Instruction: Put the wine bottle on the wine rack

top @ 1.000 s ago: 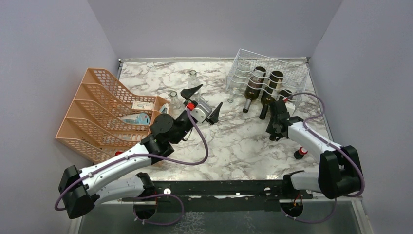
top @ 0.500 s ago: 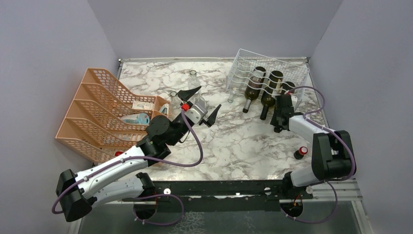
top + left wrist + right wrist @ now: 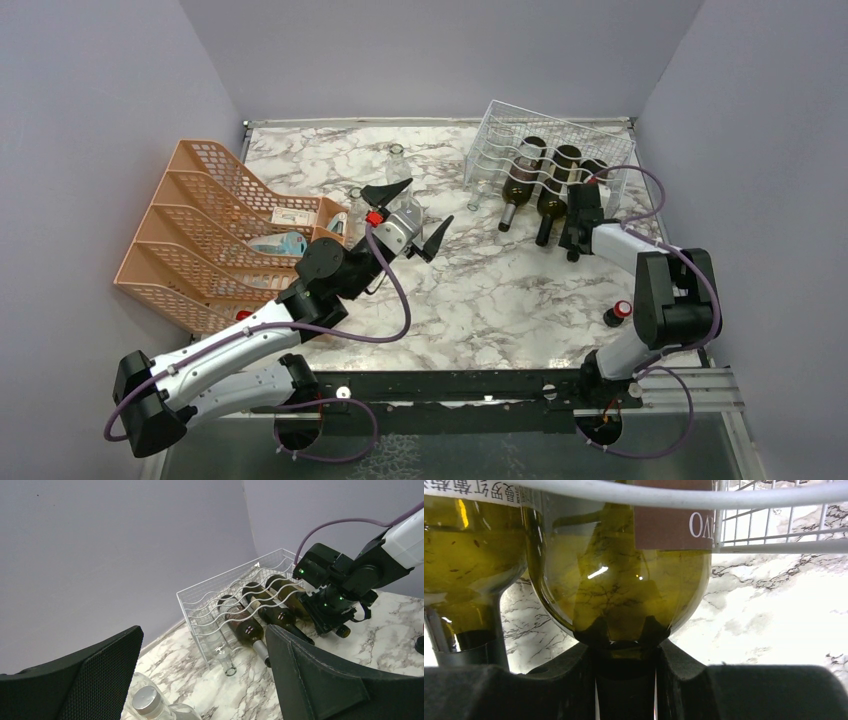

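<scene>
Watching the overhead feed, I have the wine rack (image 3: 500, 122) at about 1 o'clock on the marble bench (image 3: 480, 290), close to the far wall. The wine bottle (image 3: 592, 172) lies in a cradle of the rack, on the 3 o'clock side of two other dark bottles (image 3: 522, 172), with its neck pointing out toward 6 o'clock. My right fingers (image 3: 576, 212) are clamped on that neck just outside the rack's front.

On the right wrist feed the bottle's green glass shoulder (image 3: 624, 580) fills the picture. The right fingers (image 3: 559, 680) press the neck from either side, and rack wires (image 3: 774, 547) cross over its brown label. One of the other dark bottles (image 3: 469, 550) lies just beside it at 9 o'clock.

My left arm reaches in from the near left corner. The left fingers (image 3: 388, 190) are spread wide with nothing between them, hanging above the bench a little toward 11 o'clock from its middle.

From the left wrist feed I look between those fingers (image 3: 95, 675) straight at the rack (image 3: 210, 600), where the wine bottle (image 3: 285, 586) sits in its cradle. A clear glass bottle (image 3: 222, 652) rests in the cradle at the other end of the row. A clear silver-capped bottle (image 3: 146, 700) stands just below the left fingers.

An orange mesh organizer (image 3: 200, 200) sits at 9 o'clock. A small red-capped object (image 3: 617, 314) stands at 4 o'clock, well apart from the rack.
</scene>
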`<state>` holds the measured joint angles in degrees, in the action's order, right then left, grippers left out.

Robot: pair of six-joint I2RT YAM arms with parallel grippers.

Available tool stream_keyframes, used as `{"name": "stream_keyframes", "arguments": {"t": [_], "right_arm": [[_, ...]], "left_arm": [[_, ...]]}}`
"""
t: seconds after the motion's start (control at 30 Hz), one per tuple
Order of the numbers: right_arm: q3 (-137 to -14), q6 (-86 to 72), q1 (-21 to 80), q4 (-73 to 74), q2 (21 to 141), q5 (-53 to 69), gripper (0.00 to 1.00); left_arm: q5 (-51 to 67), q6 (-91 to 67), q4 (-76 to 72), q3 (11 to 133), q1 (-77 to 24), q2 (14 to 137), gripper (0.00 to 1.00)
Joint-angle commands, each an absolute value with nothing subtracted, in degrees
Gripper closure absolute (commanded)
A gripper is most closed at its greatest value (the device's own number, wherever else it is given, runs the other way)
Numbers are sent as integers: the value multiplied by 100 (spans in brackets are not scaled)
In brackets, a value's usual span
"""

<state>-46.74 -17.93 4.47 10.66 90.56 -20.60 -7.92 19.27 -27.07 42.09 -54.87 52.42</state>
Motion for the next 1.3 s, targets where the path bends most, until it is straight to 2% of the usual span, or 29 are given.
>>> {"name": "stream_keyframes", "arguments": {"t": [0.0, 0.23, 0.57, 0.8, 1.03, 1.27], "right_arm": [[-5013, -1691, 390, 637, 9056, -2521, 70], [-5064, -1750, 318, 773, 9118, -2676, 55], [-5098, -1851, 289, 910, 9065, -2795, 46], [-5195, -2295, 290, 1568, 8521, -2509, 43], [-5210, -2304, 298, 2034, 7594, -1607, 43], [-5371, -1767, 299, 2344, 6930, 29, 43]], "left_arm": [[-668, 1786, -2673, 4271, -5498, 5132, 1], [-650, 1715, -2611, 4327, -5502, 5168, 1], [-961, 1554, -2221, 4613, -5502, 5287, 1], [-1353, 1312, -1829, 4874, -5502, 5380, 1], [-2097, 808, -1142, 5302, -5502, 5560, 1], [-2596, 279, -508, 5576, -5469, 5481, 1]]}}
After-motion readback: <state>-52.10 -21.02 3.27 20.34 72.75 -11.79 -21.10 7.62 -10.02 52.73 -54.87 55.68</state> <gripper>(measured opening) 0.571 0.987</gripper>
